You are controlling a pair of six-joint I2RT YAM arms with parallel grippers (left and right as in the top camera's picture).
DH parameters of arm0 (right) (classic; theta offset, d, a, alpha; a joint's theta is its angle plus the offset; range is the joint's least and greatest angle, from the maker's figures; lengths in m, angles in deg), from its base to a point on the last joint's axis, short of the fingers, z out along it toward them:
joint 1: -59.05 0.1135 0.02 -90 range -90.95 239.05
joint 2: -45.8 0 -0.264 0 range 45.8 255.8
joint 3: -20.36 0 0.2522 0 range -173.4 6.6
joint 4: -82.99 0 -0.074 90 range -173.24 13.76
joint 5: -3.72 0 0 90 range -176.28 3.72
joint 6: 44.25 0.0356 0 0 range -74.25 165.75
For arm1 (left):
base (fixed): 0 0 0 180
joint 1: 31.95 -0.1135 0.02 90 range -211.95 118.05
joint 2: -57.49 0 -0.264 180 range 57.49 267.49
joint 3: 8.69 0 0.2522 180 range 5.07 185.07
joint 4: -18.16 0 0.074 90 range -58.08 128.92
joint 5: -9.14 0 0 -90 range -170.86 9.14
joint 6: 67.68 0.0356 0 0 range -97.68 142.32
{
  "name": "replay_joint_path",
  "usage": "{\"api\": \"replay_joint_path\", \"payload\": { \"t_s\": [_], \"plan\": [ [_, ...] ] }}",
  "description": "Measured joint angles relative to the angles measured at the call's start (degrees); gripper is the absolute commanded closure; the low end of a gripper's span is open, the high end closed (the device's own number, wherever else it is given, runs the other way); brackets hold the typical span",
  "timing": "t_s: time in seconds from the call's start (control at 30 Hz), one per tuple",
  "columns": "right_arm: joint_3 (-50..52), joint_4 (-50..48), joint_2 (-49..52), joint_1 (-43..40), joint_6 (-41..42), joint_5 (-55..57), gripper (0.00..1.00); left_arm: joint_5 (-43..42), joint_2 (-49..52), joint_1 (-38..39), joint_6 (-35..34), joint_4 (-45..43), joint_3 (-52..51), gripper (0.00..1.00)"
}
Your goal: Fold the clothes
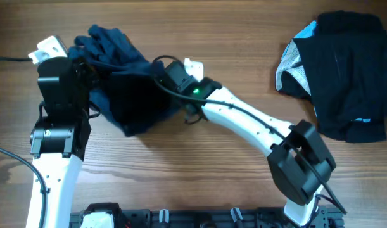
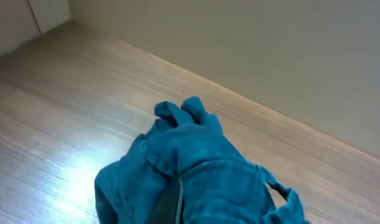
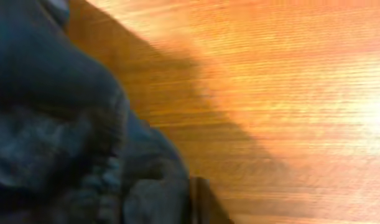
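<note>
The left gripper (image 1: 85, 66) is pinched shut on a bunch of the blue shorts (image 1: 126, 82), lumped near the far left corner of the tabletop (image 1: 231, 38). The right gripper (image 1: 163, 77) is shut at their right edge; I cannot tell if it has cloth. If it holds nothing, pulling could just drag the lump and make crooked folds

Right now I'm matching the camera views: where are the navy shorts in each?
Overhead: shorts bunched left of centre.
Left wrist: bottom centre.
Right wrist: filling the left half.
Shared landmark: the wooden table beneath them.
</note>
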Motion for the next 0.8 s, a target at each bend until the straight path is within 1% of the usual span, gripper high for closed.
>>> {"api": "replay_joint_path", "payload": {
  "t_s": [0.1,0.2,0.27,0.43,0.57,0.7,0.8],
  "plan": [
    [-0.6,0.2,-1.5,-4.9,-7.8,-5.9,0.96,-1.3,0.4,-0.8,0.0,1.4,-0.4,0.96],
    [-4.2,2.3,-4.7,-11.3,-16.0,-12.5,0.96,-2.7,0.6,-1.4,0.0,2.2,-0.6,0.96],
    [-6.8,4.8,-6.8,-14.1,-19.6,-15.0,0.96,-3.6,0.6,-1.4,0.3,2.1,-0.6,0.96],
    [-19.9,17.2,-9.8,-20.5,-30.1,-21.7,0.96,-5.6,0.6,-1.4,1.7,-2.3,-0.6,0.96],
    [-30.4,25.5,-9.9,-22.7,-35.3,-23.8,0.96,-6.8,-0.6,-1.4,2.2,-3.3,-0.1,0.96],
    [-40.9,33.2,-10.1,-25.3,-37.9,-26.1,0.96,-8.8,-6.4,-1.3,2.4,-4.4,4.4,0.96],
    [-44.3,36.2,-10.2,-26.6,-38.2,-27.2,0.96,-10.3,-10.5,-1.2,2.7,-3.1,5.0,0.96]
  ]
}}
